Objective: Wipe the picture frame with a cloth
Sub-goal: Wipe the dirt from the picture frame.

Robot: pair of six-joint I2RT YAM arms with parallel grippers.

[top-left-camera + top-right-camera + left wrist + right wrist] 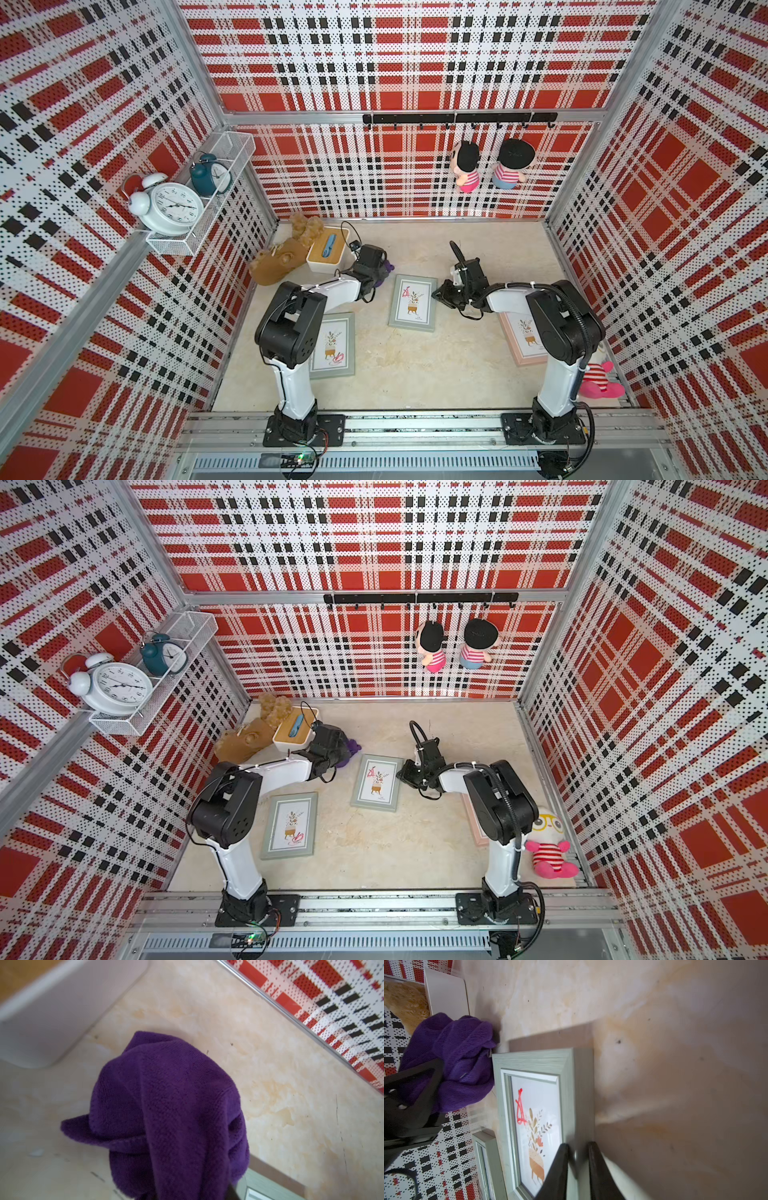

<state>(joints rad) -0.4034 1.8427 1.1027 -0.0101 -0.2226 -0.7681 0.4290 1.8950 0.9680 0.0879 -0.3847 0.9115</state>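
Right gripper clamped on right edge of picture frame, centre of both top views. Left gripper grasps bunched cloth, just beside frame's upper-left corner.

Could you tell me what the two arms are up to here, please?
The robot is setting up to wipe a picture frame. The right claw is clamped on the side rim of the green picture frame, which lies in the middle of the table, and appears to be steadying it. The left claw holds a bunched purple cloth just beside the frame's far corner, not on the glass. A red scribble on the glass is unwiped.
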